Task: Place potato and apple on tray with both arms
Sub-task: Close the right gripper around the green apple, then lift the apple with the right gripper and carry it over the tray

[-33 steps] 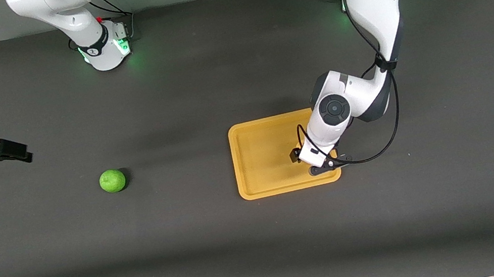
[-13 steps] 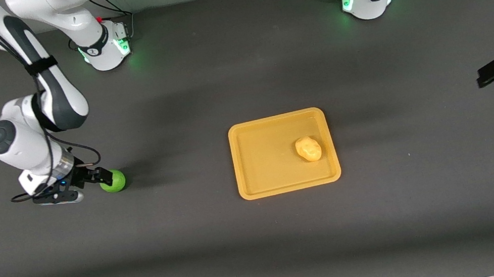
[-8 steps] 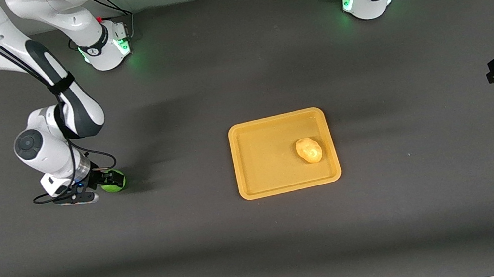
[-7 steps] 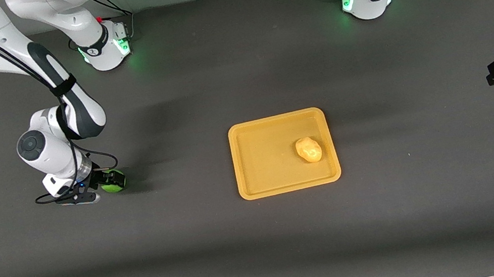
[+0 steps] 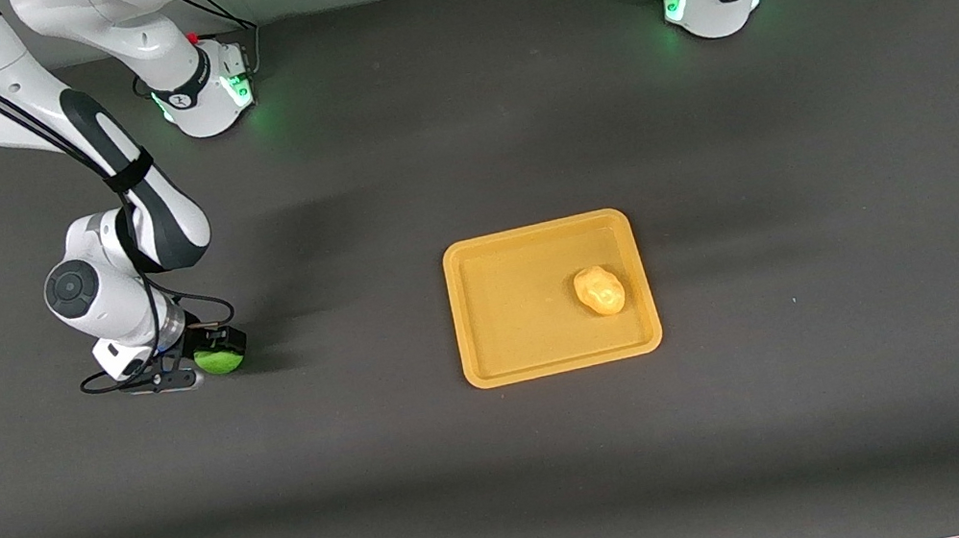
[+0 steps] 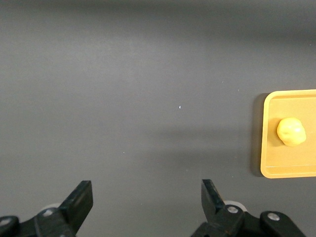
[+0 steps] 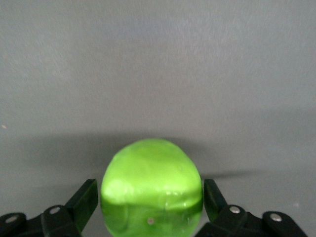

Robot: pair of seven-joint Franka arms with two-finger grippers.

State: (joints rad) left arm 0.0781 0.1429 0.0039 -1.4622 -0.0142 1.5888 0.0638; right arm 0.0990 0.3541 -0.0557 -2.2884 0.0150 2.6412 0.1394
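Apple: the apple (image 5: 222,359) sat on the table toward the right arm's end, well apart from the tray (image 5: 486,307), at about nine o'clock from it in the front view.
Right gripper: I had the right gripper (image 7: 148,207) low at the apple, one finger on each side; whether they had clamped it I could not tell.
Handling: I judged the apple light, stiff, smooth and prone to roll, so I wanted the pads across its widest middle, not near the top.
Potato: the potato (image 5: 599,290) lay in the tray, near its edge toward the left arm's end.
Left gripper: I kept the left gripper (image 6: 146,202) waiting over bare table at three o'clock from the tray, fingers wide and empty.
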